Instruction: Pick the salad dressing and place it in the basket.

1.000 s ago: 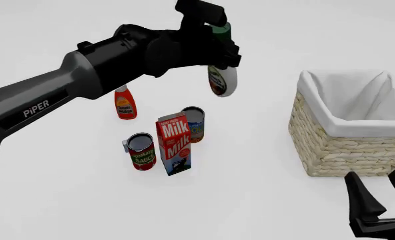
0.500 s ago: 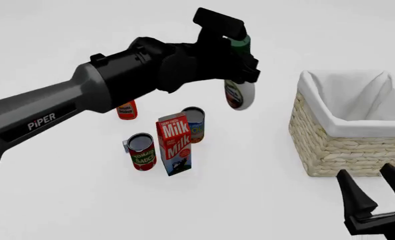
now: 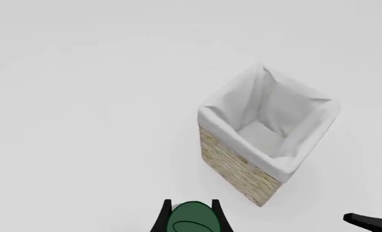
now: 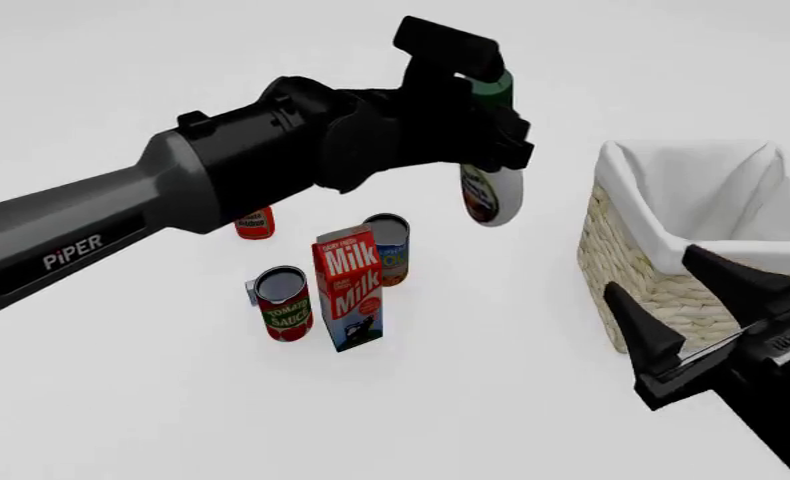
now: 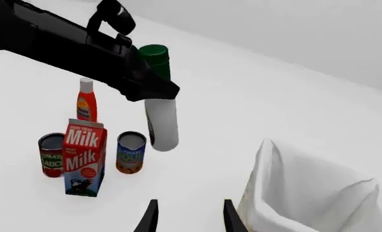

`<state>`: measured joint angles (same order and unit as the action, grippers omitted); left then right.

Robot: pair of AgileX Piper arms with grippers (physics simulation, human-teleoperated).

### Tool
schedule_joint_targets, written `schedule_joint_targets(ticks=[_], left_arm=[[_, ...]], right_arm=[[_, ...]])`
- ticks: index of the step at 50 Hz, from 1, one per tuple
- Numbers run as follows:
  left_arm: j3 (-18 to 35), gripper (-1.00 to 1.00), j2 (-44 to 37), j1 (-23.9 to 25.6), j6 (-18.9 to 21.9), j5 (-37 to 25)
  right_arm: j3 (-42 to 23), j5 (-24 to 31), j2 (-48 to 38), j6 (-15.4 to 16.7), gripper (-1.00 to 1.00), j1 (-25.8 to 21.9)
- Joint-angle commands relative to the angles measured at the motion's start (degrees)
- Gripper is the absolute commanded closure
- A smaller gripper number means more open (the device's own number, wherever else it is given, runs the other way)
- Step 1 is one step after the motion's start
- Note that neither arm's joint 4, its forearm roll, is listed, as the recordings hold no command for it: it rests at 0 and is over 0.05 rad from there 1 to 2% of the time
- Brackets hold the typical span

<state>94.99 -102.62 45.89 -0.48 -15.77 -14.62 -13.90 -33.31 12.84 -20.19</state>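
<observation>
**Dressing bottle held aloft, short of the basket**

The white worktop (image 4: 128,420) carries everything noted here. The large square straw-coloured wicker basket (image 4: 662,300) with its white cloth lining stands at the right. My left tool (image 4: 482,120) is clenched on the neck of the small whitish-grey salad dressing bottle (image 4: 491,195) with dark green cap; the bottle hangs upright in the air, clear of the worktop, left of the basket and not above it. My right tool (image 4: 695,300) is released, fingers spread, in front of the basket's near wall. Below the bottle stand a red milk carton (image 4: 348,290), two open tins (image 4: 283,302) and, partly hidden by my arm, a red bottle (image 4: 252,222).
</observation>
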Motion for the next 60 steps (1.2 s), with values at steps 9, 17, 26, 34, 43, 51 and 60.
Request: schedule_joint_targets(ticks=[9, 17, 26, 34, 43, 51, 60], left_arm=[[0.34, 1.00, 0.99, 1.02, -0.11, -0.25], [0.17, 1.00, 0.73, 1.17, -0.16, -0.06], [-0.20, 1.00, 0.96, 1.75, -0.49, 0.01], [-0.49, 1.00, 1.38, 2.23, -0.72, -0.02], [-0.89, 1.00, 2.07, 2.76, -0.83, -0.14], [-1.47, 1.00, 2.82, 3.03, -1.18, -0.21], [-1.81, 1.00, 3.43, 3.24, -1.37, -0.31]], right_arm=[[-5.00, -12.10, -13.43, 3.76, -1.00, -8.43], [-6.10, -15.66, -16.61, 3.19, -1.00, -9.49], [-6.34, -19.85, -19.32, 4.18, -1.00, -9.11], [-6.18, -24.01, -21.24, 5.74, -1.00, -8.26], [-6.06, -27.62, -23.23, 5.98, -1.00, -8.15], [-6.38, -29.43, -24.55, 6.35, -1.00, -8.12], [-7.01, -31.53, -26.83, 6.29, -1.00, -8.41]])
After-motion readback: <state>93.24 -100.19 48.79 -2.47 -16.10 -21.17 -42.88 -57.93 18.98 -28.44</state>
